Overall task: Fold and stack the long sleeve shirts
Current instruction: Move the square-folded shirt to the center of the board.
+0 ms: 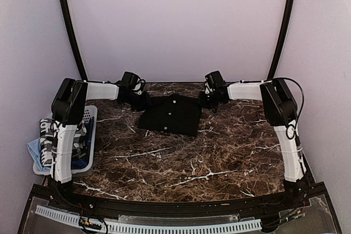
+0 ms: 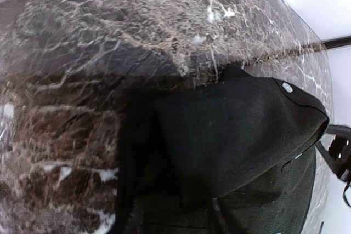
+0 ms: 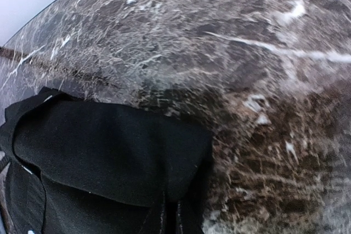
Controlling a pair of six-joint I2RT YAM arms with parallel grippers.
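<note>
Overhead looks down-forward; both wrist views close, share shirt [image 2: 230, 135].

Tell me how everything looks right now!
black shirt, partly folded, lying on the table.
left gripper, at the shirt's left edge; open or shut can't be seen.
right gripper, shut at the shirt's right edge.
white basket, holding crumpled clothes.
</note>
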